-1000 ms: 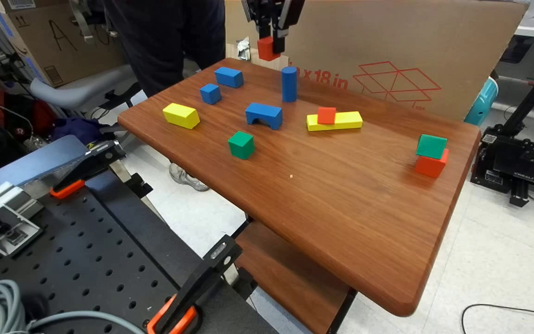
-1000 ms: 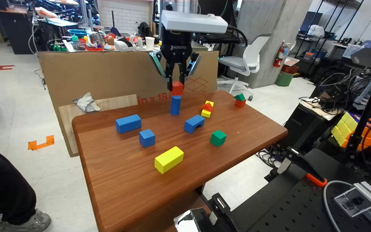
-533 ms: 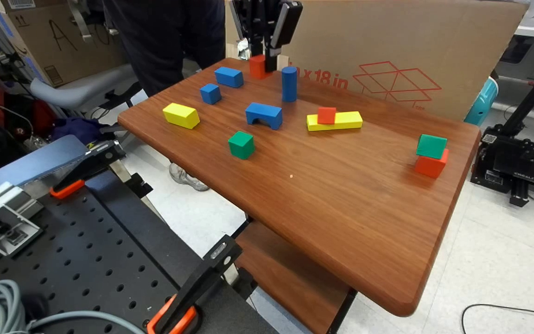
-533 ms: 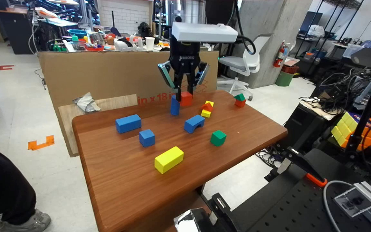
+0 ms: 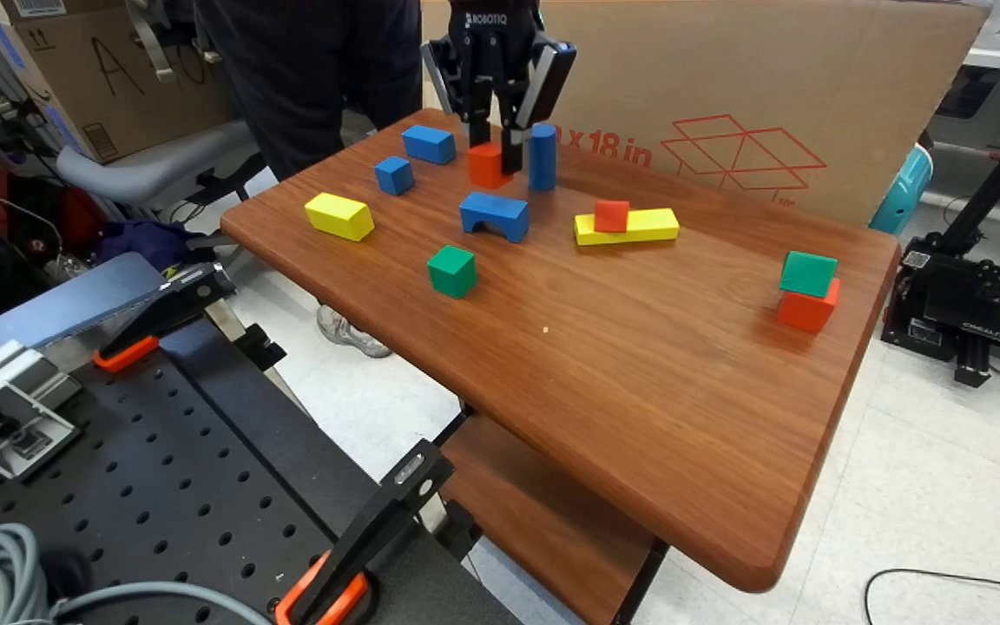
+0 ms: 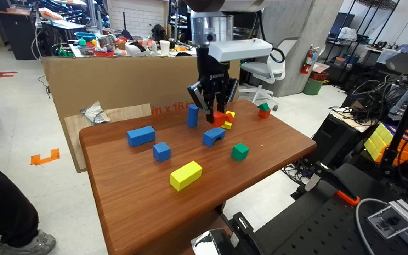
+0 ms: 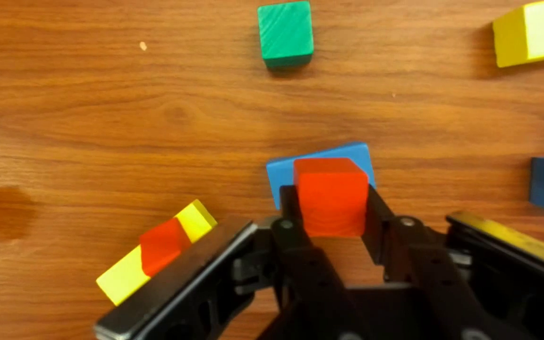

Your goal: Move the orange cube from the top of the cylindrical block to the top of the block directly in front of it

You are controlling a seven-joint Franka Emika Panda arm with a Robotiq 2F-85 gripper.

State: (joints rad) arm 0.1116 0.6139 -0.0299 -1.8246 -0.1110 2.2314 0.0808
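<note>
My gripper (image 5: pixel 495 154) is shut on the orange cube (image 5: pixel 487 168), with a finger on each side of it. The wrist view shows the cube (image 7: pixel 332 200) between the fingertips (image 7: pixel 333 208), covering part of the blue arch block (image 7: pixel 282 174) below. In both exterior views the cube (image 6: pixel 219 119) appears a little above the arch block (image 6: pixel 213 136), with a small gap visible in an exterior view (image 5: pixel 495 212). The blue cylinder (image 5: pixel 542 158) stands upright with nothing on top; it also shows in an exterior view (image 6: pixel 192 115) and is out of the wrist view.
A yellow block with a red piece on it (image 5: pixel 652 226) lies beside the arch. A green cube (image 5: pixel 452 273), a yellow block (image 5: pixel 339 217), two blue blocks (image 6: pixel 141 136) (image 6: pixel 162 152) and a green-on-red stack (image 5: pixel 808 295) also stand on the table (image 5: pixel 639 365).
My gripper, still holding the orange cube, has moved down and away from over the cylinder to a place above the blue arch block. The blocks on the table have not moved.
</note>
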